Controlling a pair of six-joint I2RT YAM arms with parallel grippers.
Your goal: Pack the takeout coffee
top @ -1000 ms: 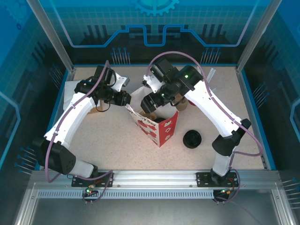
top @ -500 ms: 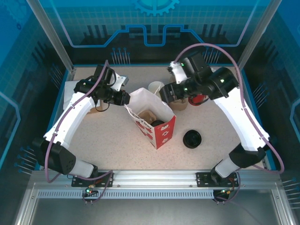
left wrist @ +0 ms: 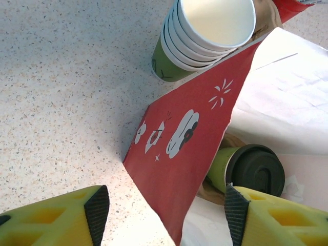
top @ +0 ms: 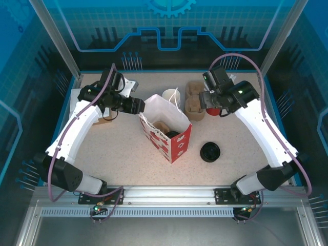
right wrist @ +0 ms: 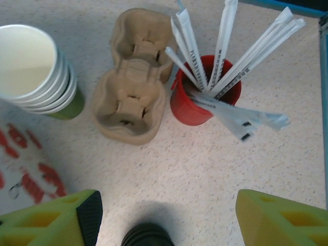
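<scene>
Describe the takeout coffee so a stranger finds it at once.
Find the red and white paper bag standing open in the middle of the table. Inside sits the takeout coffee, a small yellow-green cup. It alone wears a round black lid: the stack of cups behind the bag is lidless, and the loose black lids beside the bag cover no cup.

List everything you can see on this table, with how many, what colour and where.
Bag: one, red and white, table centre, open.
Coffee: one, green with black lid, inside the bag.
Cups: one stack, green, cream inside, behind the bag.
Carrier: one, brown, right of the cups.
Holder: one, red, right of the carrier.
Straws: several, white-wrapped, in the holder.
Lids: one stack, black, right of the bag.
Left gripper: yellow fingers, open, at the bag's edge.
Right gripper: yellow fingers, open, near the holder.
</scene>
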